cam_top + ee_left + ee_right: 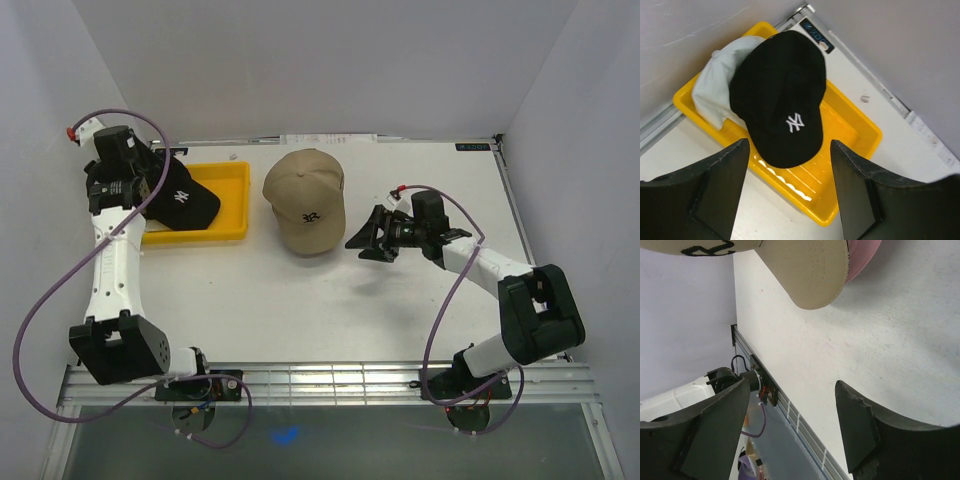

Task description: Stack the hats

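**A:** Hats: where do they lie?

**B:** Tan cap (305, 205) sits mid-counter over a pink cap (862, 257). Black cap (782, 100) lies on a white cap (715, 90) in the yellow tray (225, 228), far left.

**A:** Which arm is nearer the black one?

**B:** The left. Left claw (788, 150) hangs above it, spread wide and empty, with the cap's crown-to-brim axis running between the fingers. Right claw (792, 385), also wide and empty, sits just right of the tan brim.

A white tabletop (400, 310) spreads under the right hand (368, 243), evenly lit. Plain pale walls (320, 60) rise beyond the hand and on both sides. A slotted aluminium rail (330, 380) lies behind it.
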